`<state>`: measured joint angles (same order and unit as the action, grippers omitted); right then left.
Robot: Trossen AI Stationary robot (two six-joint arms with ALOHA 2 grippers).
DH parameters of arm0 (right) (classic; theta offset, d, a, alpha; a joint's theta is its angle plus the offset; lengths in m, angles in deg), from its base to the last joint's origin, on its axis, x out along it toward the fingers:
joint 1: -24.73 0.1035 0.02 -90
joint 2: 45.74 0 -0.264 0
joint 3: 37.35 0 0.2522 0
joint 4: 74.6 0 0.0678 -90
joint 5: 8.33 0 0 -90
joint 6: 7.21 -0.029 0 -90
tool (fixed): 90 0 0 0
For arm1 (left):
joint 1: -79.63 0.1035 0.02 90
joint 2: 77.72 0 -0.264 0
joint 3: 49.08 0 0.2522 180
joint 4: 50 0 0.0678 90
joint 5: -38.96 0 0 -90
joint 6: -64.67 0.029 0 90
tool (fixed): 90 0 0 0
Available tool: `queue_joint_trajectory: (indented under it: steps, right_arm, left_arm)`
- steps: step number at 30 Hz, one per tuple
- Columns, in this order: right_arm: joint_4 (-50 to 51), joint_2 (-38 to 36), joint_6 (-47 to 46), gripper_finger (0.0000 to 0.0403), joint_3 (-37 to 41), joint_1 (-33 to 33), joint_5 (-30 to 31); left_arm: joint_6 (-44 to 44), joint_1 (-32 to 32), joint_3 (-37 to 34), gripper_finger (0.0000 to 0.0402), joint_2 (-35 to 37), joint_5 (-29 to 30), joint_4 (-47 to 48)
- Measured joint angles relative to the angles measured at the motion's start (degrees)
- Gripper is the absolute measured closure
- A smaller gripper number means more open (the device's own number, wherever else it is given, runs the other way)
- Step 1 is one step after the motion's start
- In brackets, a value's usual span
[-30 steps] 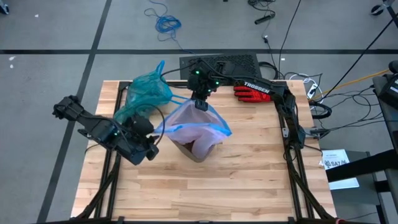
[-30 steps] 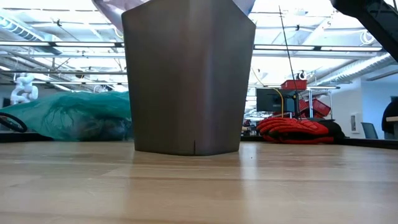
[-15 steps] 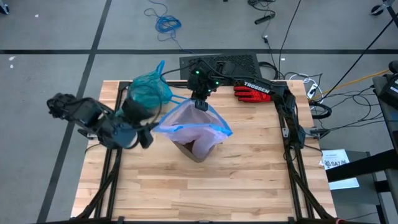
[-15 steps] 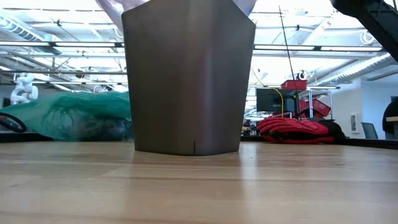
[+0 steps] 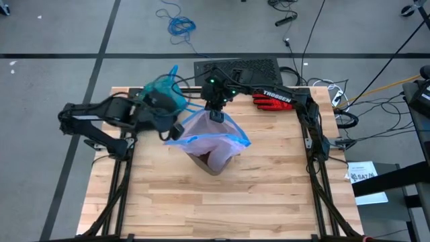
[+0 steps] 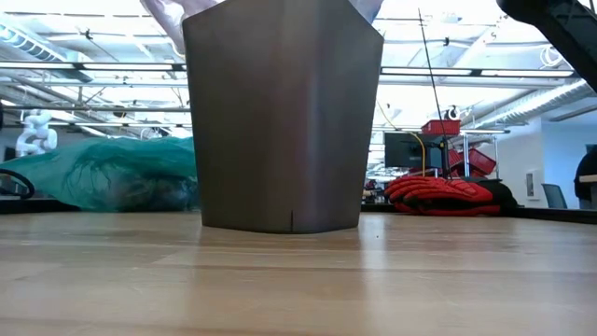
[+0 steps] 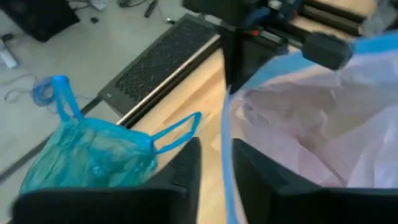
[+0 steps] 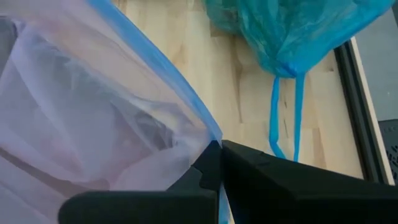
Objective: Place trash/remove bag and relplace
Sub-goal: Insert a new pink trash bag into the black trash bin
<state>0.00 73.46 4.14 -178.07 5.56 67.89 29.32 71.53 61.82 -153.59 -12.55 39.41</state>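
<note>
A pale pink bag (image 5: 209, 134) with a blue rim hangs open over the grey bin (image 6: 280, 121) in the middle of the table. My right gripper (image 5: 216, 115) is shut on the bag's far corner. My left gripper (image 7: 216, 165) stands open at the bag's left side, with the blue rim (image 7: 225, 155) running between its fingers; I see no touch there. The teal bag (image 5: 161, 95), tied with blue strings, lies on its side at the far left of the table. The trash is hidden. My right gripper pinches the pink bag's blue rim (image 8: 210, 138) at its far corner between its two shut fingers. The fingers slant down from the table's far side. The corner is held up above the bin, and the film hangs from it into the bin.
A red-and-black glove (image 5: 272, 99) lies at the far right of the table. A black mat (image 5: 236, 67) lies beyond the far edge. The near half of the table (image 5: 222, 202) is bare wood.
My left gripper has swung up from the near left of the bin toward the far edge, and now stands at the pink bag's left rim. The right gripper, the bin and the teal bag have kept still.
</note>
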Motion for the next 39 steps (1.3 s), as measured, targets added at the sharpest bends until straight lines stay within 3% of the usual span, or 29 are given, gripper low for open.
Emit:
queue_joint_trajectory:
  steps: [3,5,15,21,28,39]
  right_arm:
    - [0.16,0.00,0.00,0.0403,0.00,0.21,-0.04]
    - [0.27,0.00,0.00,0.0403,0.00,0.17,-0.02]
    - [0.87,-0.02,0.48,0.0403,0.00,0.12,0.02]
    - [0.87,-0.02,1.51,0.0403,0.00,0.12,0.04]
    - [0.98,-0.02,1.57,0.0403,0.00,0.12,0.02]
    - [2.48,-0.02,1.25,0.0403,0.00,-0.12,0.33]
  left_arm:
    - [4.62,0.85,-0.02,0.0376,-2.34,-3.00,-2.10]
    - [5.76,1.06,-0.04,0.0393,-4.04,-4.06,-2.49]
    - [5.99,-0.54,-0.34,0.0400,-7.98,-6.92,-5.69]
    - [5.68,-2.18,-7.63,0.0401,-5.13,-10.36,-15.37]
    - [8.87,-2.92,-18.55,0.0401,-0.65,-22.35,-32.09]
    - [17.49,-2.81,-18.86,0.0401,-0.11,-27.86,-35.86]
